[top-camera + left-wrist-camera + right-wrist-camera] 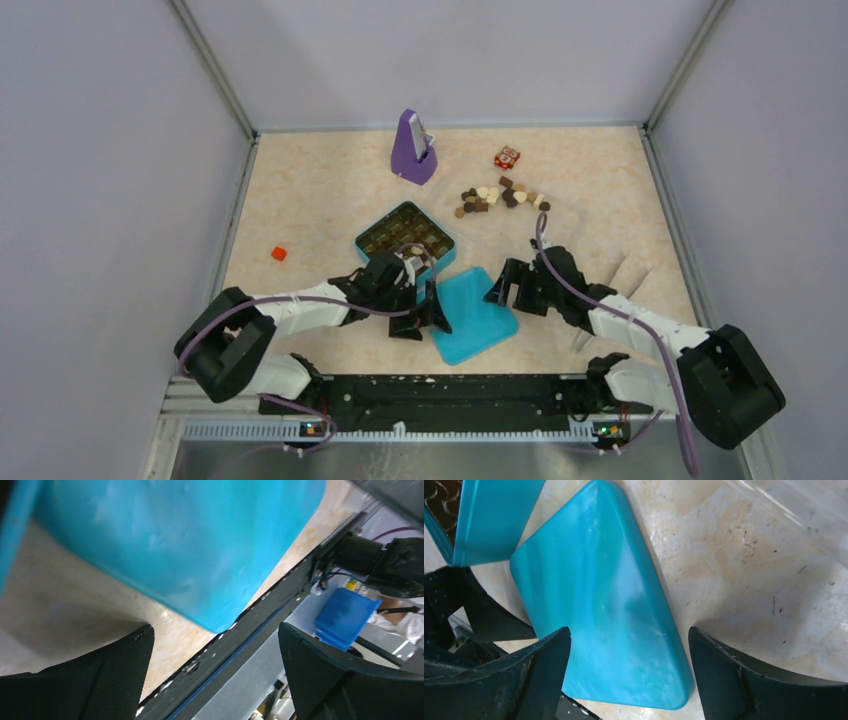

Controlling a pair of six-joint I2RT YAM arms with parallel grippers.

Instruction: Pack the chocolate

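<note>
Left tool [425, 322] stands wide and empty at the near-left edge of the flat turquoise plastic lid [475, 315]; right tool [508, 288] gapes wide, empty, beside its right edge; the turquoise square tray [405, 240] sits just behind; the chocolate [502, 196], small brown and cream pieces, lies heaped towards the marbled bench's [300, 200] far edge.

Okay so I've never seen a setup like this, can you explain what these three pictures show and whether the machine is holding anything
These are two robot arms bolted at a table's near edge. The wide picture looks down from above; the other two come from cameras on each wrist. On the table lie a teal box with compartments, its teal lid beside it, a pile of chocolate, a purple stand, a patterned cube and a small red block. The left gripper and right gripper are both open beside the lid, holding nothing.
</note>
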